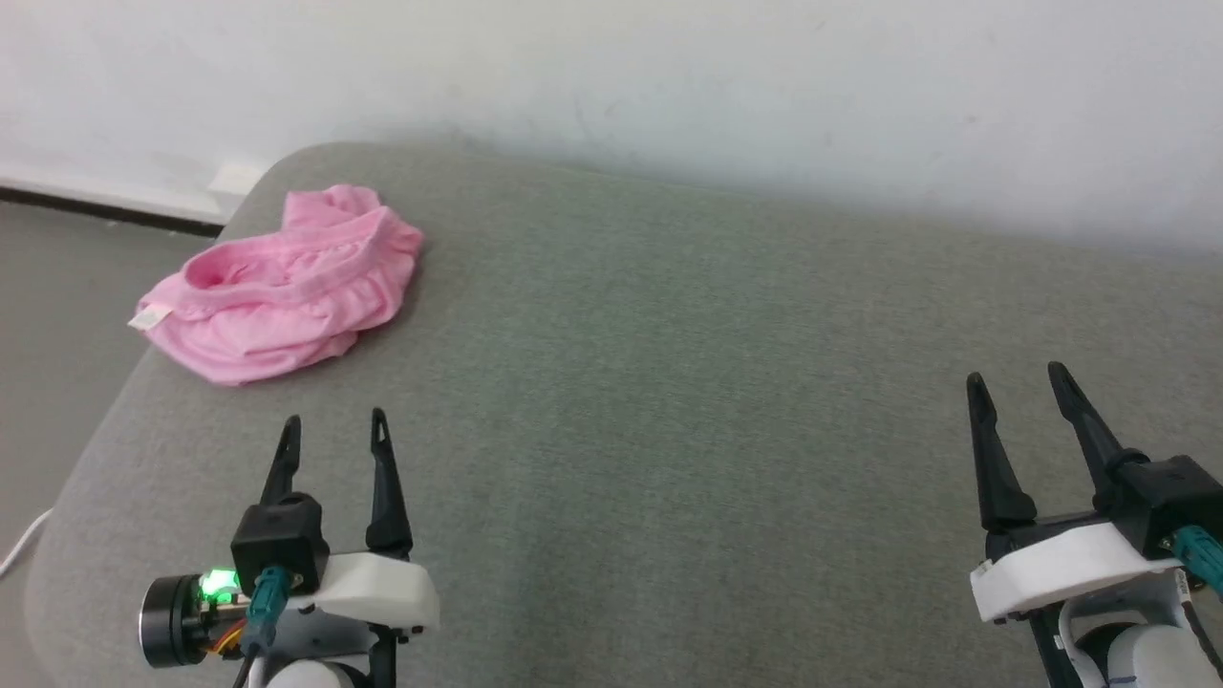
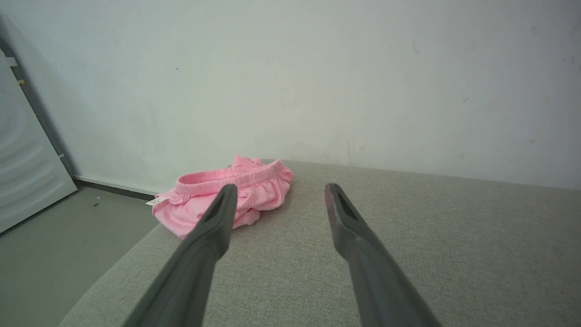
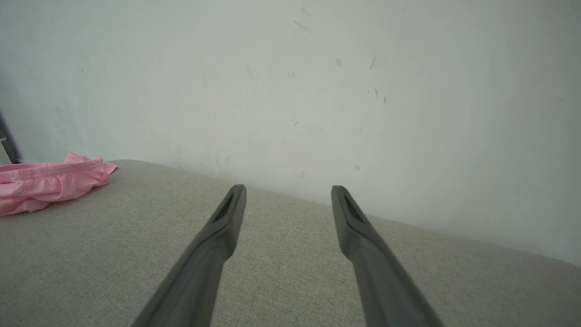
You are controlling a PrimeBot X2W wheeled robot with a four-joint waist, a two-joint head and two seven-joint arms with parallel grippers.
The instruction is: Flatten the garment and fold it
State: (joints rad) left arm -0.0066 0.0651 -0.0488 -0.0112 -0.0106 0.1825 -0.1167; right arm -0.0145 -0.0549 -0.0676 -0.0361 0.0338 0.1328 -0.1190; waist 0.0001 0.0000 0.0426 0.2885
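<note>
Garment [image 1: 277, 291] lies bunched at the far left corner of the grey cushion [image 1: 688, 382], with its white label [image 1: 149, 318] at the cushion's left edge. My left gripper [image 1: 335, 418] hovers near it on the near side, fingers spread, holding nothing. My right gripper [image 1: 1015, 374] is well apart to the right, likewise spread and empty.

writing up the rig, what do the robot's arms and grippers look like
The left gripper and right gripper each have two long, tapered black fingers on a white moulded housing topped by a black block. A cable with a teal plug enters each. The left wrist also carries a black cylinder with a green light.
</note>
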